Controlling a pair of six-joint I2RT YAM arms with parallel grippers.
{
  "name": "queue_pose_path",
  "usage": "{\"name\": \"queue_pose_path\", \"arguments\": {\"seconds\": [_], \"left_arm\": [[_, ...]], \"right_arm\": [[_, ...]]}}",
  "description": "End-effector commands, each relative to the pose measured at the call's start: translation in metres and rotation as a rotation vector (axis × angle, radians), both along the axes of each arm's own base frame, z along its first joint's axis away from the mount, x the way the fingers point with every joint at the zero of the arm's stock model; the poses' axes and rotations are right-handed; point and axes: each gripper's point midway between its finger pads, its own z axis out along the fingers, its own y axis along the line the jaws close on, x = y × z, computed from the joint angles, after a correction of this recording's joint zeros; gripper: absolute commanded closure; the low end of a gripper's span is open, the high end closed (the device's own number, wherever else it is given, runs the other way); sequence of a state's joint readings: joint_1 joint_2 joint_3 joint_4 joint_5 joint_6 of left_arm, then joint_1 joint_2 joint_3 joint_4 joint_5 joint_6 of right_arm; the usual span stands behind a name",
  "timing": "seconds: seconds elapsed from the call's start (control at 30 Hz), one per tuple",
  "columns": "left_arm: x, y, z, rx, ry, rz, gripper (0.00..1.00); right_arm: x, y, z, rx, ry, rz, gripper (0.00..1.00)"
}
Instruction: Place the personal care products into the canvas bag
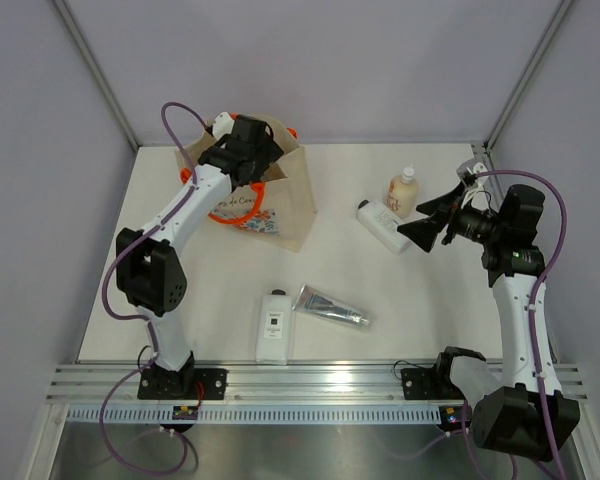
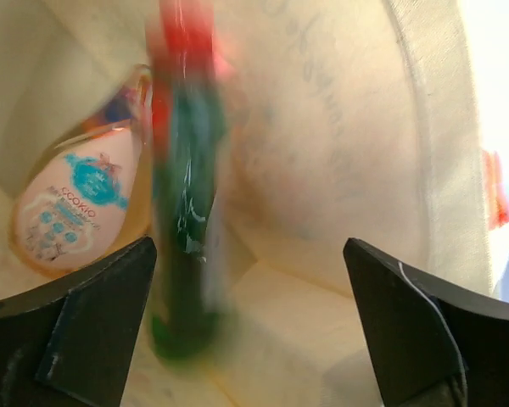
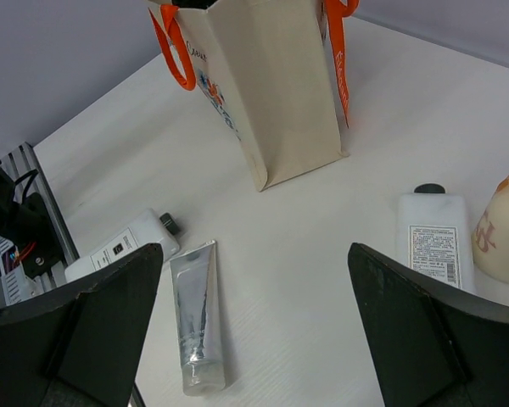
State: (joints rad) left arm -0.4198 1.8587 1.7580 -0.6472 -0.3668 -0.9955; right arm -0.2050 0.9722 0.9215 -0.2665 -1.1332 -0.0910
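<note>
White counter [image 1: 400,285] carries the canvas bag [image 1: 292,205]. The left claw [image 2: 248,254] gapes inside it, a blurred green red-capped bottle [image 2: 187,195] loose between its fingers. The right claw [image 3: 254,252] is wide open and empty.

The left arm [image 1: 180,215] rises from its base, elbow bent outward, forearm reaching far forward, wrist tipped downward. The left gripper [image 2: 246,246] points down, its two dark fingers [image 2: 85,331] spread wide, one at each lower corner of its own camera view. The right arm [image 1: 520,300] stands nearly upright, wrist turned inward. The right gripper [image 1: 410,218] points sideways and slightly down, its jaws likewise spread wide.
</note>
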Motion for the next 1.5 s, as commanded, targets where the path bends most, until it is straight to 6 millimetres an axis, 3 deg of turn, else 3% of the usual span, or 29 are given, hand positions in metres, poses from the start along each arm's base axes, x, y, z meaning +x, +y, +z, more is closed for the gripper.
{"name": "queue_pose_path", "arguments": {"seconds": [0.0,0.17,0.23,0.3,0.37,0.4,0.43,0.5,0.53,0.57,0.6,0.63,0.67,0.7,0.73,0.8,0.83,0.87,0.9,0.93,1.1,1.27,1.4,1.47], "left_arm": [[0.02,0.006,0.058,-0.065,-0.194,0.019,0.01],[0.02,0.01,0.103,-0.068,-0.331,-0.108,0.01],[0.013,0.014,0.135,-0.02,-0.436,-0.202,0.01],[-0.005,0.014,0.167,-0.008,-0.535,-0.304,0.01],[-0.026,0.006,0.185,0.049,-0.62,-0.462,0.01],[-0.035,0.007,0.173,0.108,-0.616,-0.527,0.01],[-0.058,0.009,0.192,0.127,-0.672,-0.568,0.01],[-0.089,0.0,0.191,0.136,-0.712,-0.698,0.01],[-0.114,0.002,0.181,0.164,-0.727,-0.754,0.01],[-0.133,-0.004,0.176,0.148,-0.743,-0.828,0.01],[-0.149,-0.007,0.174,0.139,-0.77,-0.873,0.01],[-0.162,-0.006,0.168,0.15,-0.782,-0.901,0.01],[-0.189,-0.004,0.16,0.139,-0.801,-0.942,0.01],[-0.202,-0.004,0.156,0.131,-0.809,-0.967,0.01],[-0.214,-0.002,0.152,0.129,-0.82,-0.976,0.01],[-0.245,0.001,0.139,0.095,-0.837,-1.004,0.01],[-0.255,0.002,0.133,0.086,-0.833,-1.011,0.01],[-0.263,0.003,0.112,0.072,-0.797,-1.022,0.01],[-0.279,0.007,0.115,0.074,-0.837,-1.02,0.01],[-0.285,0.009,0.109,0.072,-0.837,-1.018,0.01],[-0.307,0.019,0.083,0.011,-0.865,-0.951,0.01],[-0.307,0.015,0.08,-0.054,-0.884,-0.939,0.01],[-0.302,0.006,0.075,-0.122,-0.833,-0.962,0.01],[-0.297,0.0,0.066,-0.157,-0.774,-0.983,0.01]], "right_arm": [[0.01,-0.009,-0.002,-0.039,-0.014,-0.048,0.0],[0.052,-0.049,-0.015,-0.052,0.082,-0.374,0.0],[0.065,-0.067,-0.022,-0.058,0.128,-0.492,0.01],[0.073,-0.073,-0.021,-0.049,0.147,-0.56,0.01],[0.086,-0.083,-0.034,-0.121,0.144,-0.623,0.0],[0.089,-0.077,-0.038,-0.162,0.123,-0.595,0.01],[0.096,-0.075,-0.049,-0.204,0.129,-0.568,0.01],[0.102,-0.068,-0.056,-0.35,0.036,-0.419,0.01],[0.106,-0.059,-0.075,-0.388,0.039,-0.309,0.01],[0.113,-0.063,-0.083,-0.487,-0.024,-0.248,0.01],[0.125,-0.067,-0.077,-0.512,-0.047,-0.245,0.01],[0.142,-0.074,-0.101,-0.536,0.018,-0.25,0.0],[0.154,-0.079,-0.106,-0.549,0.04,-0.26,0.0],[0.171,-0.084,-0.094,-0.557,0.029,-0.282,0.0],[0.182,-0.086,-0.118,-0.562,0.086,-0.269,0.01],[0.198,-0.086,-0.117,-0.56,0.075,-0.264,0.0],[0.203,-0.081,-0.127,-0.548,0.081,-0.22,0.01],[0.201,-0.077,-0.134,-0.545,0.102,-0.182,0.01],[0.208,-0.073,-0.128,-0.543,0.087,-0.164,0.01],[0.211,-0.07,-0.143,-0.54,0.117,-0.137,0.01],[0.226,-0.051,-0.162,-0.551,0.145,-0.088,0.0],[0.228,-0.034,-0.17,-0.571,0.189,-0.051,0.0],[0.235,-0.039,-0.186,-0.611,0.259,-0.086,0.02],[0.234,-0.039,-0.187,-0.613,0.279,-0.086,0.08]]}}
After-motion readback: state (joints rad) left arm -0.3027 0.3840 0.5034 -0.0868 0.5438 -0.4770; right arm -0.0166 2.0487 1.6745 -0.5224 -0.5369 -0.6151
